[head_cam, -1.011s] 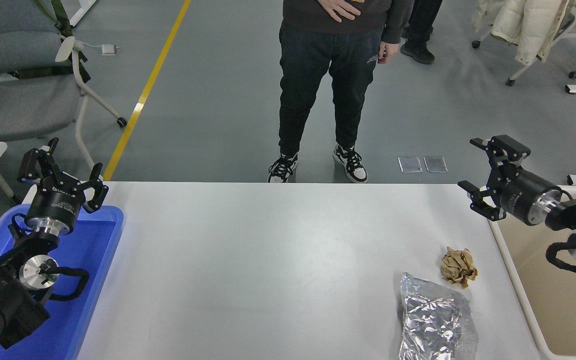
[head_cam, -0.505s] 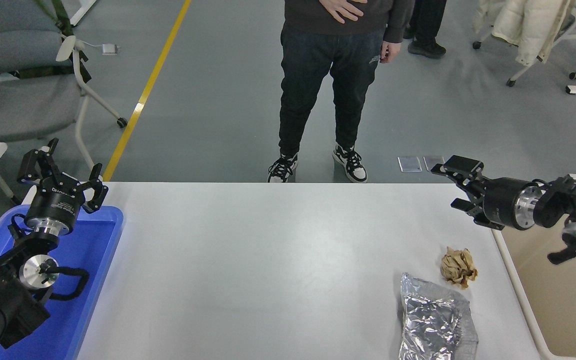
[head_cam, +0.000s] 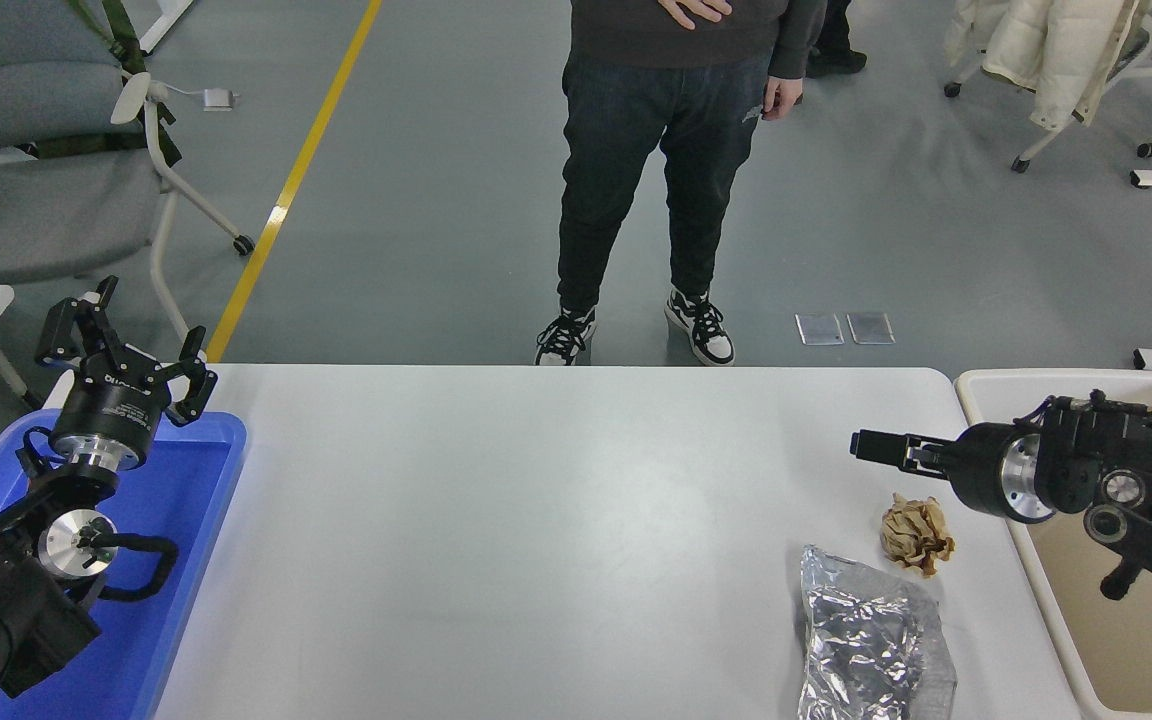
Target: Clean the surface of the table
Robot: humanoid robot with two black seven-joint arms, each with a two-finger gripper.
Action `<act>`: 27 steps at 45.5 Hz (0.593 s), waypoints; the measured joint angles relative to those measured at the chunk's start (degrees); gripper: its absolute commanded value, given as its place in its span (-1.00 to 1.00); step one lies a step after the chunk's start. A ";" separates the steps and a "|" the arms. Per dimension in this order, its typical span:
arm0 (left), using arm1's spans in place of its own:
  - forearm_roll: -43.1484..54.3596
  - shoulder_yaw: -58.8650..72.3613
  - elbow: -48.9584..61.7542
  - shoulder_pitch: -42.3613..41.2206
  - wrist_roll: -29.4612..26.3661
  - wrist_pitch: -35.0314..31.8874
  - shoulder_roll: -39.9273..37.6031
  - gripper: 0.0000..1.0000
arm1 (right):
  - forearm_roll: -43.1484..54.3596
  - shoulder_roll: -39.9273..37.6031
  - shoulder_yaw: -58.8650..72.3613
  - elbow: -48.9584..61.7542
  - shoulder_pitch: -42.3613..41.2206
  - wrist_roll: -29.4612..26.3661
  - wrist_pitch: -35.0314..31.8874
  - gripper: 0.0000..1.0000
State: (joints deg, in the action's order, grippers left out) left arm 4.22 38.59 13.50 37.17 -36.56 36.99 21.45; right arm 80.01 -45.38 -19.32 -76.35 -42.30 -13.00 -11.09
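Two pieces of rubbish, a crumpled brown paper ball (head_cam: 917,534) and a silver foil bag (head_cam: 874,640), lay unmoved on the table surface (head_cam: 536,520) near its right edge. Since before, the right gripper (head_cam: 871,446) had come lower, just above the ball; whether its fingers were apart I could not tell. Over the blue tray (head_cam: 176,560), the left gripper (head_cam: 126,345) stayed wide open.

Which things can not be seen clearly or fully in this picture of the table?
Head view only:
- Right gripper: seen edge-on, so open or shut cannot be told.
- Foil bag: its near end is cut off by the bottom edge.
- Beige bin: partly covered by the right arm, cut by the right edge.
- Blue tray: mostly covered by the parked left arm.
- Person: cut off just above the waist.
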 measured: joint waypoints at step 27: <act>0.00 0.00 0.01 0.00 0.00 0.00 0.00 1.00 | 5.25 1.64 6.49 4.63 0.67 1.43 4.08 0.98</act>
State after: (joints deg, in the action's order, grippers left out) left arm 4.22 38.58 13.51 37.18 -36.56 36.99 21.45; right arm 85.26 -43.74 -12.83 -71.72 -41.62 -11.57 -7.00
